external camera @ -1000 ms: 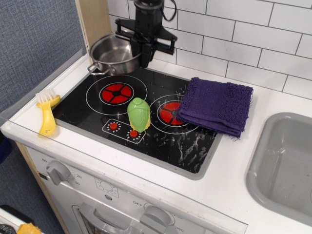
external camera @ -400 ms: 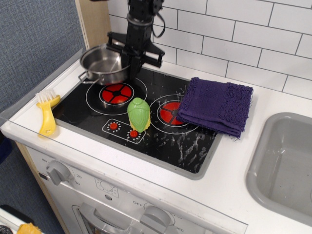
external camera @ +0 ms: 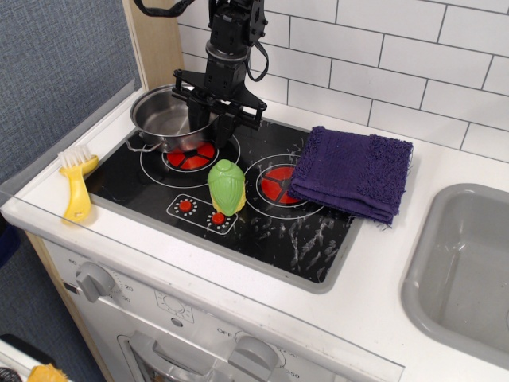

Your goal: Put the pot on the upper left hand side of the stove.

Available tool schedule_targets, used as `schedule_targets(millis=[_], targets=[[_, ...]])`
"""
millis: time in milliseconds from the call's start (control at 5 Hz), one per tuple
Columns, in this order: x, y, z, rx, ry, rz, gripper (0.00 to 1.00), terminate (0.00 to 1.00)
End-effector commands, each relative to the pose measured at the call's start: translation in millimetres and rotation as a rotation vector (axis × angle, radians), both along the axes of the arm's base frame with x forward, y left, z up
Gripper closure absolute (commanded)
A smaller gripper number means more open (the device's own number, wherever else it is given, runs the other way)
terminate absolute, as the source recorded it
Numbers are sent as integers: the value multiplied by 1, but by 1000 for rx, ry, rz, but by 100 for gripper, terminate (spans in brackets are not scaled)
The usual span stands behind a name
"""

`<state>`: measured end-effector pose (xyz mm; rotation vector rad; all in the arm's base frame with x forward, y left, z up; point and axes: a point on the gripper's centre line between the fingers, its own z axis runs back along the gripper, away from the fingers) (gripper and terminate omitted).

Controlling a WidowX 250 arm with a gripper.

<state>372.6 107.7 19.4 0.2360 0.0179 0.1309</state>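
The shiny steel pot [external camera: 163,119] sits low over the upper left corner of the black stove [external camera: 238,199], covering the far part of the left red burner [external camera: 189,157]. One wire handle sticks out at its front left. My gripper [external camera: 213,126] reaches down from above at the pot's right rim, with its black fingers [external camera: 225,127] either side of the rim, shut on it. The pot rests on the stove.
A green plastic vegetable [external camera: 227,187] stands by the small red knobs [external camera: 200,212]. A folded purple cloth [external camera: 353,171] covers part of the right burner [external camera: 277,183]. A yellow brush [external camera: 78,187] lies on the left counter. The grey sink basin [external camera: 469,270] is at the right.
My gripper has carried the pot down and forward-left from the back wall corner, so that it now lies over the back of the left burner.
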Motion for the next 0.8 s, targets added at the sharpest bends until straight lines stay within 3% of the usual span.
schedule_targets(millis=[0,200,400,600], targets=[[-18,11,71,-39,-172,-12,0,0],[-27,11,90,-85,-221,-52,0,0],[-38,7,91,-92,-197,-101,0,0],[-48,8,82,-56,-146,-185,0,0]])
